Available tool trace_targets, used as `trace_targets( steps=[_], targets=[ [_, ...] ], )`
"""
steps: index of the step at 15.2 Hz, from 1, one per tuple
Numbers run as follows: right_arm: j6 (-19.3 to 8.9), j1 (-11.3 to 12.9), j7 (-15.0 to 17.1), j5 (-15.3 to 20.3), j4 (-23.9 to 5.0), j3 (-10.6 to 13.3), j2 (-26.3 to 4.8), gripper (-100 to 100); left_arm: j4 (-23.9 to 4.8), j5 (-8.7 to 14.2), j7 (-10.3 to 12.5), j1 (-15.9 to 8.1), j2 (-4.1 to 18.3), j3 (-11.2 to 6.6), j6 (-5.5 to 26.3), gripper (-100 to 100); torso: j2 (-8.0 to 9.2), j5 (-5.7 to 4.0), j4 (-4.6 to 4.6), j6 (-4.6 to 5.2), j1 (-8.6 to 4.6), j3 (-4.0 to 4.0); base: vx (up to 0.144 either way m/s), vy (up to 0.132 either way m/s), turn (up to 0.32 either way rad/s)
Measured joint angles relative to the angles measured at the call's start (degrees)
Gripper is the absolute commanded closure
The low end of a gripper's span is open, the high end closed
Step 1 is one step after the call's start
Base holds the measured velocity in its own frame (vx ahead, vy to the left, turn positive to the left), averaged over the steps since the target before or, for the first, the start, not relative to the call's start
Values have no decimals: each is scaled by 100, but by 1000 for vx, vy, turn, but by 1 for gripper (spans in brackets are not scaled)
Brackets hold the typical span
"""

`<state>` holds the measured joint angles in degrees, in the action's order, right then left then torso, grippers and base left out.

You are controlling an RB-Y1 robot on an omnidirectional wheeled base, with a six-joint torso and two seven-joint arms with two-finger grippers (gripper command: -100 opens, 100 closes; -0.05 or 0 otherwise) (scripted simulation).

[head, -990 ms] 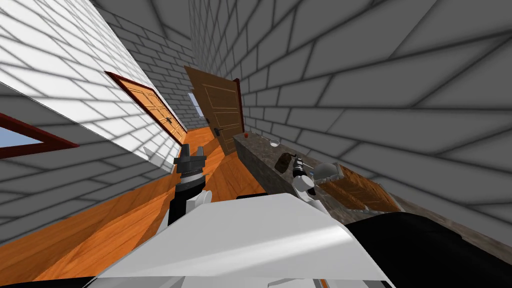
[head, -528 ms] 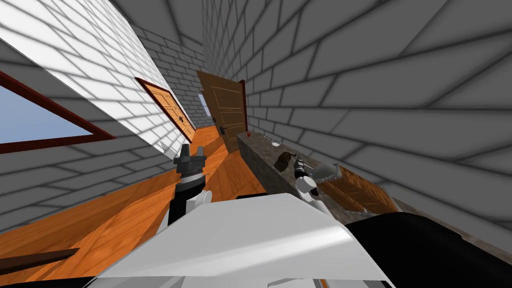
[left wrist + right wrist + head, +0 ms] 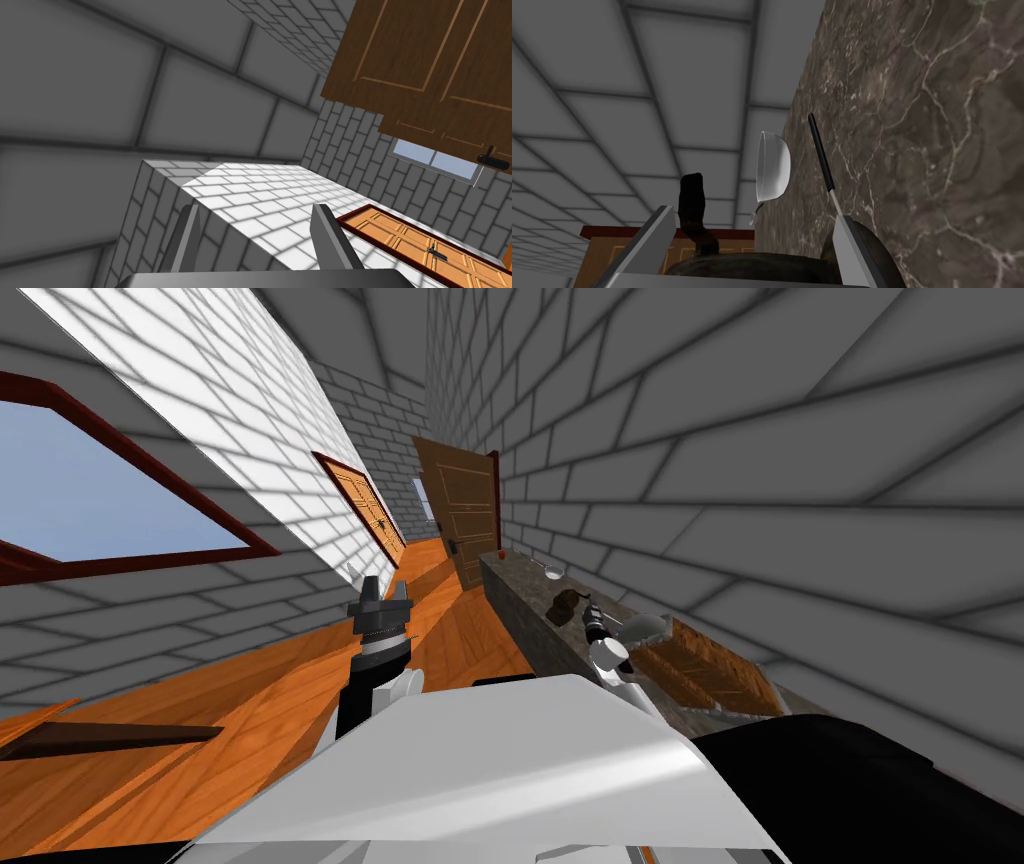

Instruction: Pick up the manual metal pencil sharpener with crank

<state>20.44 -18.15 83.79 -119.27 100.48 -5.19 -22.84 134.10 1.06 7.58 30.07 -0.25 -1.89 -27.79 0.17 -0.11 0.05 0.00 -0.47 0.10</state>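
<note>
The pencil sharpener (image 3: 565,606) is a dark brown lump on the marbled counter (image 3: 520,613) to my right. In the right wrist view its dark body (image 3: 747,264) lies low between the two fingers, with its black crank (image 3: 691,205) sticking up by one finger. My right gripper (image 3: 754,216) stands open around it, the fingers wide apart; in the head view the right gripper (image 3: 591,614) sits right beside the sharpener. My left gripper (image 3: 380,590) is raised over the wooden floor, and the left wrist view shows the left gripper (image 3: 255,225) open with nothing in it.
Beyond the sharpener on the counter (image 3: 937,150) lie a white bowl (image 3: 774,172) and a black-handled utensil (image 3: 819,150). A grey domed object (image 3: 645,630) and a wooden tray (image 3: 715,673) sit nearer me. A brown door (image 3: 460,513) stands open at the corridor's end.
My view has swung: the window at the left has come further into sight and the doors have shifted right. Both arms keep their places relative to my chest.
</note>
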Motion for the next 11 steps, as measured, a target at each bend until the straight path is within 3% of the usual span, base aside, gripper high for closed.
trace_targets(
  steps=[11],
  targets=[
    [-1068, 802, 135, 274, -571, -48, -110, -100, 0, 0, 0, 0, 0, 0, 0, 0, 5, 0, 1, -1, -3, 3, -120, -95, 125]
  ],
)
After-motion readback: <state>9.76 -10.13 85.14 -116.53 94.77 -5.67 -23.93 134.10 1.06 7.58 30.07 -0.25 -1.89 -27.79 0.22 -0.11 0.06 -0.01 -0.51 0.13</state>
